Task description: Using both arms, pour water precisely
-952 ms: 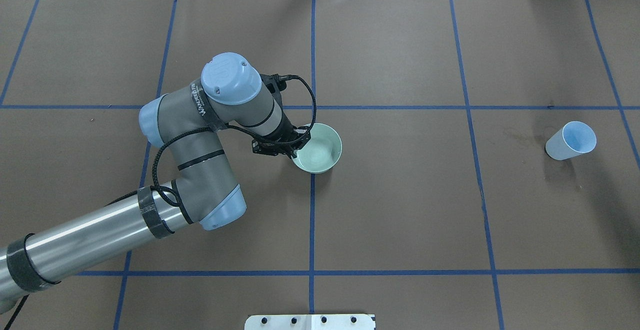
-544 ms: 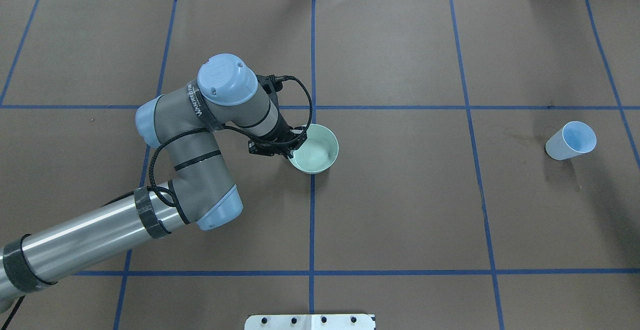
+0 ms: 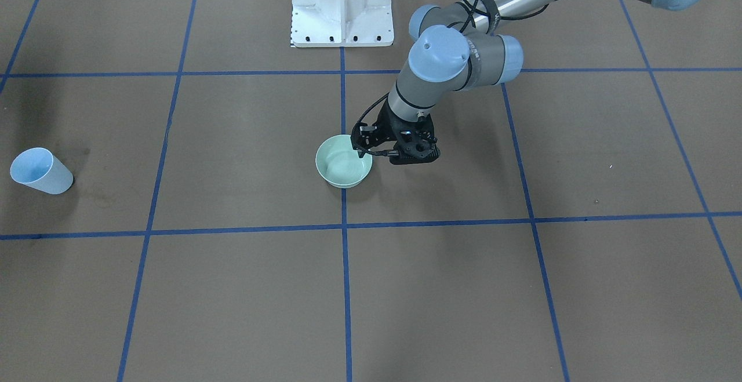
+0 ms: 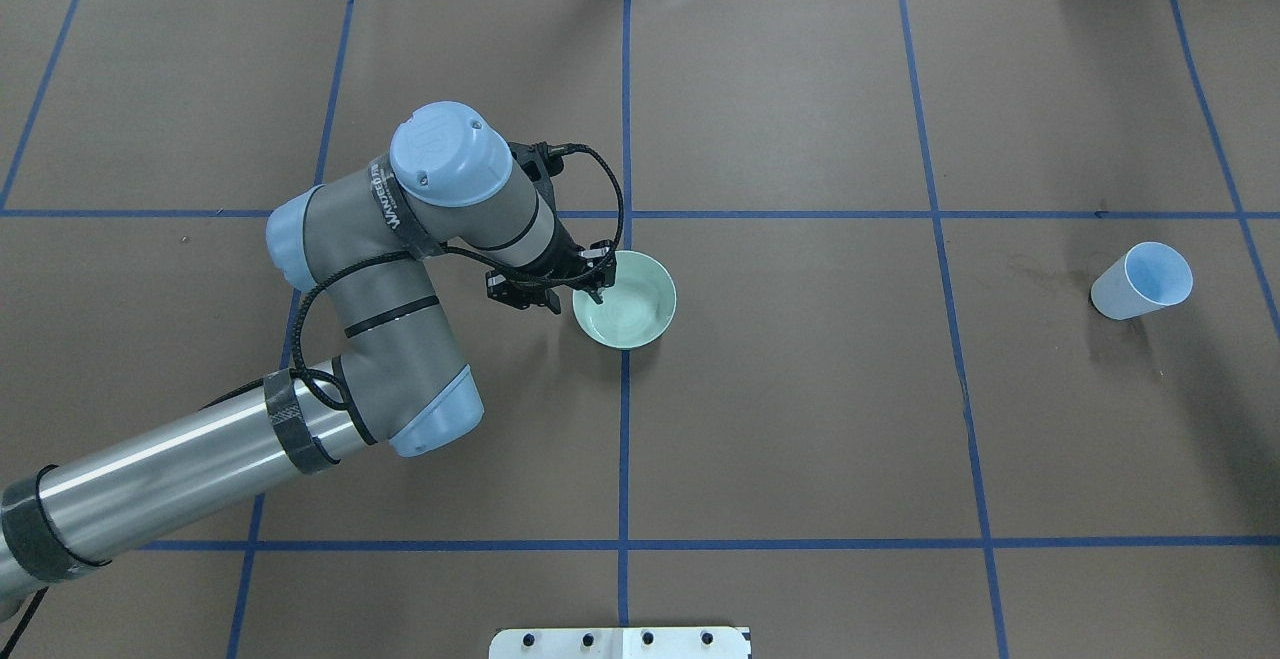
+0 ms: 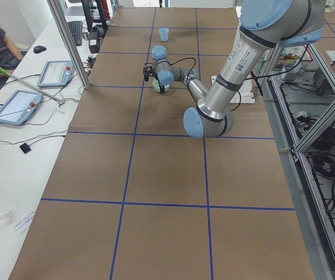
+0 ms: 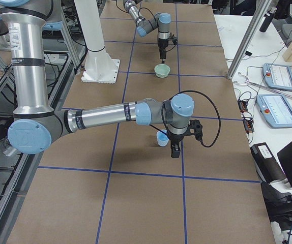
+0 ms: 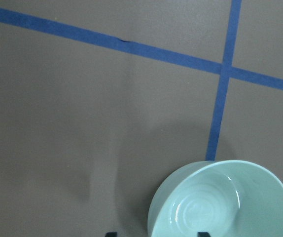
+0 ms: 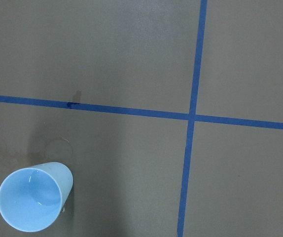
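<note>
A pale green bowl [image 4: 624, 299] stands near the table's middle, also in the front view [image 3: 344, 162] and the left wrist view [image 7: 220, 202]. My left gripper [image 4: 578, 297] is low at the bowl's left rim and open, with one fingertip inside the bowl and one outside. A light blue cup [image 4: 1142, 281] stands upright at the far right. In the right wrist view the cup [image 8: 33, 203] looks empty. My right gripper [image 6: 175, 150] shows only in the exterior left and right views, beside the cup [image 6: 162, 138]. I cannot tell whether it is open or shut.
The table is covered in brown paper with a blue tape grid. The white pedestal [image 3: 342, 5] stands at the robot's edge. Faint stains mark the paper beside the cup [image 4: 1040, 269]. An operator and tablets are at a side table [image 5: 16, 105].
The left arm has shifted slightly left, and the bowl has moved a little left with it. The cup has not moved.
</note>
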### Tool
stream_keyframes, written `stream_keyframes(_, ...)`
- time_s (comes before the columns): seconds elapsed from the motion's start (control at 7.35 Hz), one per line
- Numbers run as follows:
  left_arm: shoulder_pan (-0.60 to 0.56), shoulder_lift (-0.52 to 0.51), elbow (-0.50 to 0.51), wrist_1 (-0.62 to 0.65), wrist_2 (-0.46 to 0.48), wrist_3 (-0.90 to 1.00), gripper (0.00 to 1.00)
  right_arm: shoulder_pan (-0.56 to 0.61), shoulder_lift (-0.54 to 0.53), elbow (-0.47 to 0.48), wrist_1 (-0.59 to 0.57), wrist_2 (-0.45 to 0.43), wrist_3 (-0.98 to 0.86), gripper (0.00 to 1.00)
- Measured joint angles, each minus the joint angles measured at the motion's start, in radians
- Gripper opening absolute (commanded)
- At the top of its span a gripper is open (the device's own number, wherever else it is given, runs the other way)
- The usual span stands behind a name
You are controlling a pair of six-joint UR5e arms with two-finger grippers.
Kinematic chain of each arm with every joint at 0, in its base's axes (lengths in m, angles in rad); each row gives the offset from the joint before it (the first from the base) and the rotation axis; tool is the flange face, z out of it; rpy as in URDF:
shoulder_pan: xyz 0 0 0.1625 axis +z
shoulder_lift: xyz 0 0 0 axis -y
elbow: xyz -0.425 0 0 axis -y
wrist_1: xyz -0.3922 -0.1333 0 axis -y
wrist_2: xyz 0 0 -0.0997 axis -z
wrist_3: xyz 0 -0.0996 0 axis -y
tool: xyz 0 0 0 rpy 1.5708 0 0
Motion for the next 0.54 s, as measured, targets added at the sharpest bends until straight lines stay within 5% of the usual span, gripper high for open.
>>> stream_keyframes(0.27,-0.031,0.16,-0.162,0.0,-0.005,0.007,1.0,-0.006,-0.026,0.021,0.034,0.062,0.0,0.99)
stream_keyframes(0.54,-0.052,0.233,-0.214,-0.001,-0.004,0.011,1.0,-0.073,-0.128,0.043,0.28,0.149,0.016,0.99)
